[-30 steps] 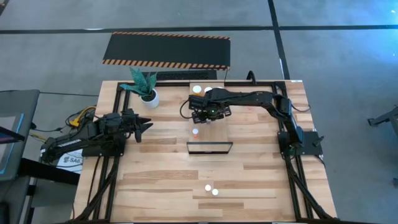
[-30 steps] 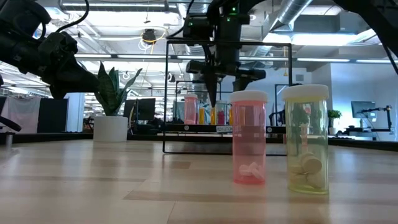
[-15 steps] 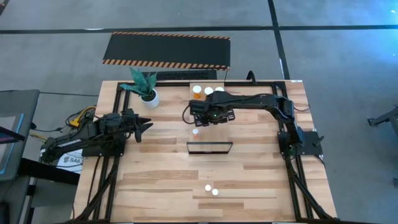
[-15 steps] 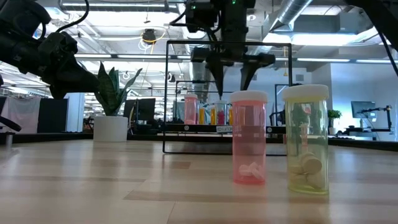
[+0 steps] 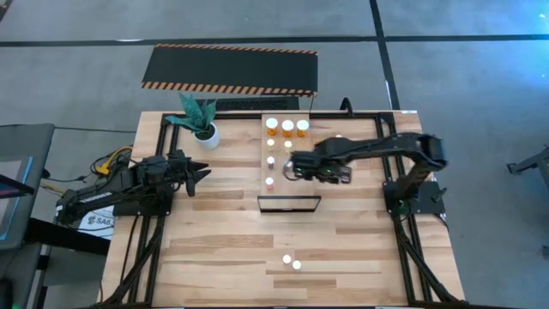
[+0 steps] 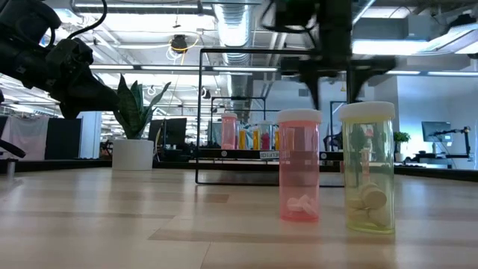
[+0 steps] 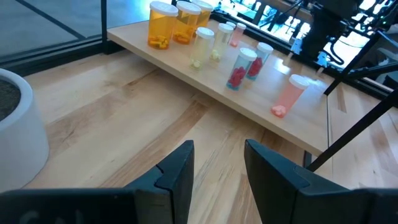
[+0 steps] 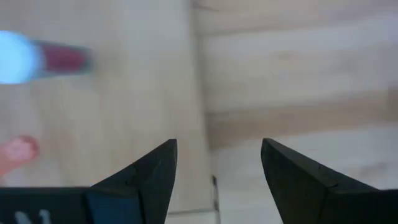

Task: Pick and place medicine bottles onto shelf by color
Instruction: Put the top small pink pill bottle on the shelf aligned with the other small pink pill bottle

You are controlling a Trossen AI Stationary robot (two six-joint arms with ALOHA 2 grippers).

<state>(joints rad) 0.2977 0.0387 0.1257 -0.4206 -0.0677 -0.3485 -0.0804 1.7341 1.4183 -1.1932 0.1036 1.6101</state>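
Observation:
The shelf [image 5: 309, 193] is a pale board on the table with a dark frame at its near end. Three orange medicine bottles [image 5: 287, 127] stand at its far end, and smaller ones [image 5: 271, 160] stand in rows nearer; the left wrist view shows them too [image 7: 239, 67]. A pink bottle [image 6: 299, 166] and a yellowish one [image 6: 367, 166] stand on the table near its front edge [image 5: 292, 262]. My right gripper [image 8: 217, 168] hangs open over the shelf's right edge [image 5: 310, 168], pointing down and holding nothing. My left gripper [image 7: 217, 168] waits open at the table's left [image 5: 202, 172].
A white pot with a green plant [image 5: 204, 129] stands at the table's far left. A black mat with striped orange edges [image 5: 230, 69] lies beyond the far edge. Dark frame rails [image 5: 154, 249] run along the table's sides. Bare planks lie between the shelf and the two front bottles.
My right gripper has moved from over the middle of the shelf toward the table's right edge, rising slightly and rolling about its downward axis. It stays open and holds nothing. The bottles on the shelf that it covered now show.

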